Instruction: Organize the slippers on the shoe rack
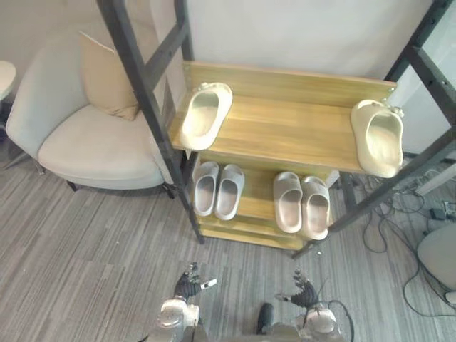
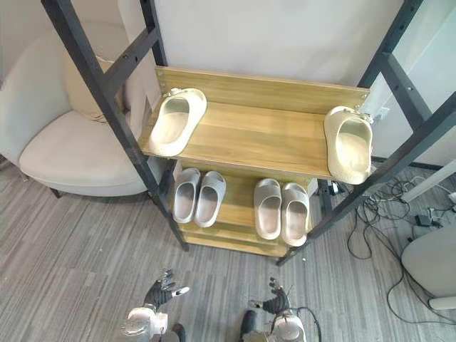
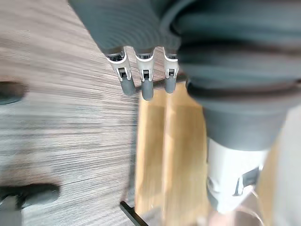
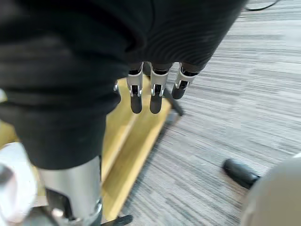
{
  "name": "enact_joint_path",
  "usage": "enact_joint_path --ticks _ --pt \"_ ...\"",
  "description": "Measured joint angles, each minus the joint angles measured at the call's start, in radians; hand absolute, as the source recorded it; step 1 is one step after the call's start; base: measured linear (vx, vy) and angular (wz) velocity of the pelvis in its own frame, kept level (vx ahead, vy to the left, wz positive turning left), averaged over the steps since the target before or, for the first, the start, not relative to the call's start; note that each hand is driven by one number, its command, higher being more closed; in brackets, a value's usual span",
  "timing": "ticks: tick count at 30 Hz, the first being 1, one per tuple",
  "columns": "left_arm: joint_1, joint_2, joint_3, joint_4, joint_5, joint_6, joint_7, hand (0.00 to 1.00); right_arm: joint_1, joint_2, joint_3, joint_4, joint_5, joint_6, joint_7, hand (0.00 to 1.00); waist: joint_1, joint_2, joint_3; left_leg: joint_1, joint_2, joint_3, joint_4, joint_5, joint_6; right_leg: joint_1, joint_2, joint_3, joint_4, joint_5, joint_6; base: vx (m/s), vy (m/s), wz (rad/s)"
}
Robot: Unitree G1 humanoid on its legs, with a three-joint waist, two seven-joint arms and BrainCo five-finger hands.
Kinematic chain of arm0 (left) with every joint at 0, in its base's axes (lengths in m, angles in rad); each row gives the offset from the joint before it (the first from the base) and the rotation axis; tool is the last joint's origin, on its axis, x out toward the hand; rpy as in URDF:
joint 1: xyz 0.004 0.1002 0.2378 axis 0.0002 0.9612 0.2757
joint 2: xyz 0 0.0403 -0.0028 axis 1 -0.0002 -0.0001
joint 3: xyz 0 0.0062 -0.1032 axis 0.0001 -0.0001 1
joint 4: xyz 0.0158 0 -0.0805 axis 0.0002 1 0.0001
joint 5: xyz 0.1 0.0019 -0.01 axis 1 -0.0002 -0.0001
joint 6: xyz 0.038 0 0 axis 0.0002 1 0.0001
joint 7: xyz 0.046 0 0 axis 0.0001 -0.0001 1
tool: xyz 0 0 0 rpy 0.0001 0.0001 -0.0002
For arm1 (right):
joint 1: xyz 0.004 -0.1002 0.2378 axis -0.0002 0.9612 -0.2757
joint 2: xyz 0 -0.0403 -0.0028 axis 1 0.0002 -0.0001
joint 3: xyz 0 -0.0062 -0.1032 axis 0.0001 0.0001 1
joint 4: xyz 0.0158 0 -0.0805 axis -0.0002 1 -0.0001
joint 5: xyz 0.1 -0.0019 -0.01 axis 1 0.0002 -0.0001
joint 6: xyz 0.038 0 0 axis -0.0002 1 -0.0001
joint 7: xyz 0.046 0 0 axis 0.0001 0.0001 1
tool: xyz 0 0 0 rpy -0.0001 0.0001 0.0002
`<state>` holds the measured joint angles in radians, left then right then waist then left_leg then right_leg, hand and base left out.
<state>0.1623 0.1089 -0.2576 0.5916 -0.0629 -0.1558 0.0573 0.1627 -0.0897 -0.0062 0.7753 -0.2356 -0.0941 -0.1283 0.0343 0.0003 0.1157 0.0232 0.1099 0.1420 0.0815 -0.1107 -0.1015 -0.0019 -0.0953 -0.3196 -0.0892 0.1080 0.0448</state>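
Left hand (image 1: 187,285) and right hand (image 1: 305,291), near, fingers relaxed, empty; shoe rack (image 1: 135,71): left grey pair (image 1: 218,189) and right grey pair (image 1: 302,203) tidy on lower shelf (image 1: 258,203); left cream slipper (image 1: 204,114) and right cream slipper (image 1: 378,137) well apart on top shelf (image 1: 285,128), apparently awaiting pairing.

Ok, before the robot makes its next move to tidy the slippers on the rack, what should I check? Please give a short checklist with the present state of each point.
1. The left hand is free: ok, fingers straight, holding nothing.
2. The right hand is free: ok, same.
3. Cream slippers paired: not ok; the left cream slipper and the right cream slipper lie at opposite ends of the top shelf.
4. Room between them: ok, bare wood.
5. Lower pairs: ok; the grey pair and the beige pair each lie side by side.
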Motion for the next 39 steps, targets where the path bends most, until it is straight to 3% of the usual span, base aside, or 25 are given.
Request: enact_joint_path --ticks 9,19,26,33,39 --pt "0.073 0.030 -0.122 -0.448 0.024 -0.036 -0.041 0.00 0.001 0.001 -0.022 0.049 0.020 -0.006 0.000 0.00 0.001 0.012 -0.025 0.014 -0.009 -0.048 -0.047 0.019 0.005 0.016 -0.003 -0.027 -0.007 -0.002 -0.001 -0.08 -0.025 0.09" --pt "0.017 0.035 -0.263 -0.779 0.028 -0.086 -0.032 0.00 -0.007 -0.010 0.022 0.090 0.019 -0.011 -0.001 0.00 0.002 0.023 -0.070 0.039 -0.011 -0.076 -0.077 0.030 0.004 0.039 0.000 -0.042 -0.006 -0.015 0.008 0.03 -0.014 0.06" --pt "-0.213 0.036 -0.272 -0.840 0.170 -0.102 0.076 0.00 -0.016 -0.011 0.058 0.104 0.018 -0.013 0.002 0.00 -0.004 0.019 -0.085 0.051 -0.016 -0.069 -0.077 0.032 0.005 0.039 -0.002 -0.029 0.000 -0.011 0.002 0.08 0.023 -0.04" --pt "-0.330 0.036 -0.239 -0.921 0.241 -0.104 0.107 0.00 -0.019 -0.028 0.059 0.102 0.018 -0.013 0.023 0.00 -0.023 0.013 -0.088 0.059 -0.015 -0.041 -0.060 0.013 0.012 0.040 -0.002 0.006 0.000 -0.011 0.002 -0.01 0.023 -0.14" --pt "-0.465 0.037 -0.151 -0.844 0.294 -0.104 0.125 0.00 -0.025 -0.032 0.059 0.101 0.018 -0.011 0.046 0.00 -0.035 0.011 -0.089 0.062 -0.014 -0.034 -0.060 0.010 0.013 0.037 -0.001 0.016 -0.001 -0.009 0.001 -0.02 0.005 -0.06"
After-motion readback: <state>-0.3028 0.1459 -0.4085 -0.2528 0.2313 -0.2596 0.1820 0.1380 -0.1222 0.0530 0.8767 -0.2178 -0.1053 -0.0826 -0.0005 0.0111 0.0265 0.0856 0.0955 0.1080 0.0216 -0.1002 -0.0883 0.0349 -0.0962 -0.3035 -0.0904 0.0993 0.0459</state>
